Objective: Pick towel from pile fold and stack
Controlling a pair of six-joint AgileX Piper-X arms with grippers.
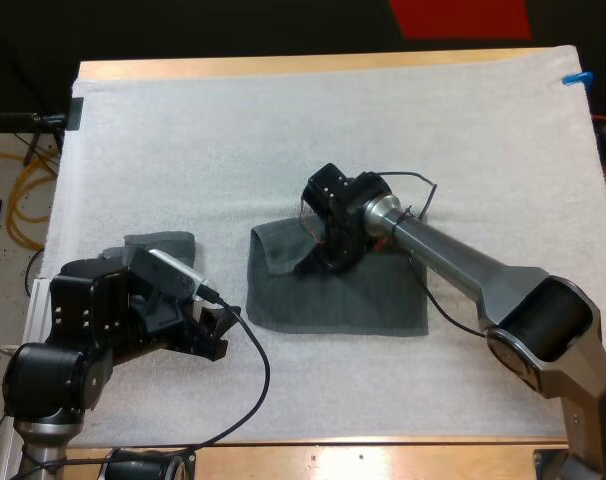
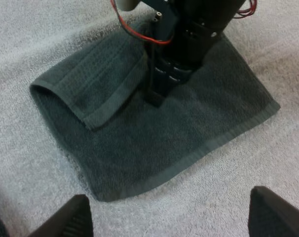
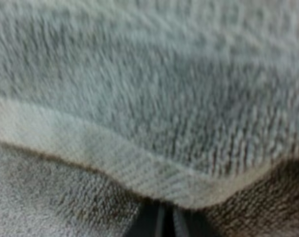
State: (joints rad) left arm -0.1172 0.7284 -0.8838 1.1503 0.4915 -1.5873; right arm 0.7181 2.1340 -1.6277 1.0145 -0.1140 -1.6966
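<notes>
Finds the towel (image 1: 348, 295) flat on the white mat (image 1: 283, 130), centre frame in the high view, one corner flapped over. Nips that flap's hem with the right gripper (image 1: 318, 262), fingers narrow. Has the left gripper (image 1: 218, 330) lower left, fingers (image 2: 73, 217) wide, empty. Looks soft, limp, light: likely sags and drags, so better taken at hemmed corners.

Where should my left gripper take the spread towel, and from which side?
Probably the towel's near corner, approached from the left gripper side: that hem lies flat, free and single-layered, while the right gripper sits by the folded-over flap farther in.
</notes>
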